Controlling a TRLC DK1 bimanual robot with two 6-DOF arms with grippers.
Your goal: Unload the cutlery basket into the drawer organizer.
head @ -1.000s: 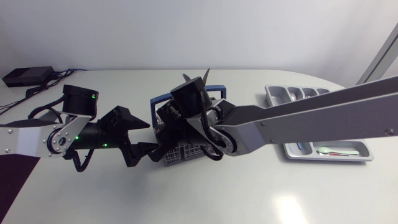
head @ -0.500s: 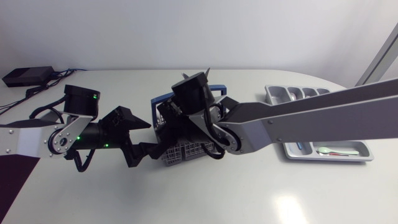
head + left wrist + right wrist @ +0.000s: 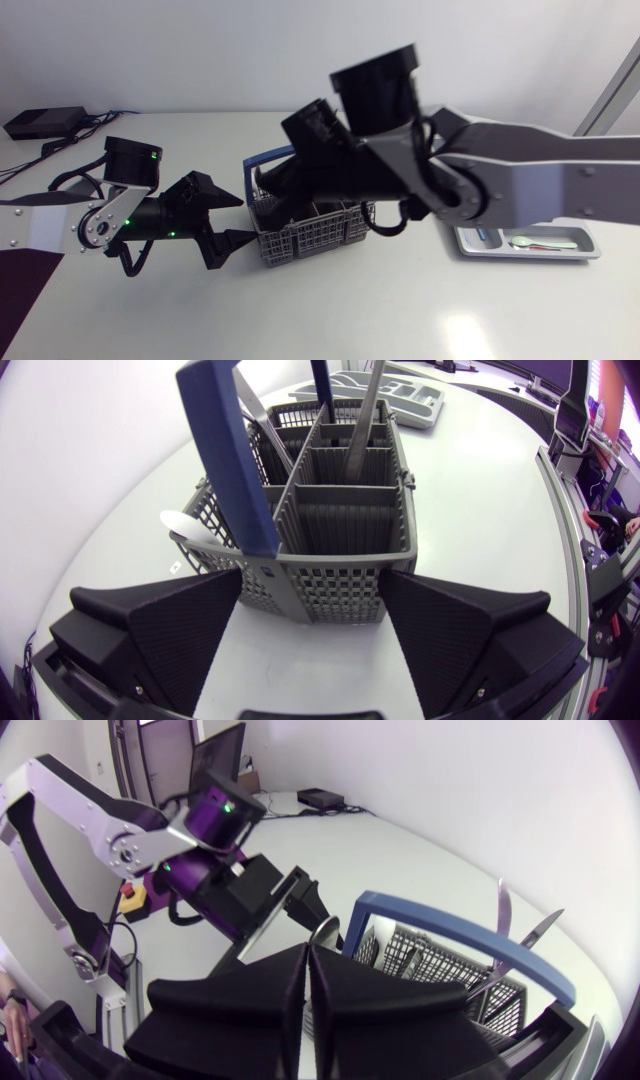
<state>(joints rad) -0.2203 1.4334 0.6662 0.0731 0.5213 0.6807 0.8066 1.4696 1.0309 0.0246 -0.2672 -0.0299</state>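
Note:
The grey cutlery basket (image 3: 305,238) with its blue handle (image 3: 262,158) stands mid-table. Its near end sits just past the open fingers of my left gripper (image 3: 238,218), which do not grip it. Knives (image 3: 362,420) stand in the basket's (image 3: 340,510) far cells, and a pale spoon (image 3: 188,528) leans out beside the handle (image 3: 225,450). My right gripper (image 3: 285,178) hangs above the basket, shut (image 3: 308,952), with a spoon held between its fingers. The spoon bowl (image 3: 325,927) shows just past its tips. The grey organizer (image 3: 590,245) lies at the right, partly hidden by the right arm.
A black box with cables (image 3: 45,122) sits at the table's back left corner. The organizer (image 3: 400,400) holds some cutlery, including a pale spoon (image 3: 535,242). Knife tips (image 3: 503,905) stick up from the basket (image 3: 440,965).
My right arm has risen out of the basket towards the head camera, its fingers closing fully. The basket has stayed as it was. The left arm has stayed put.

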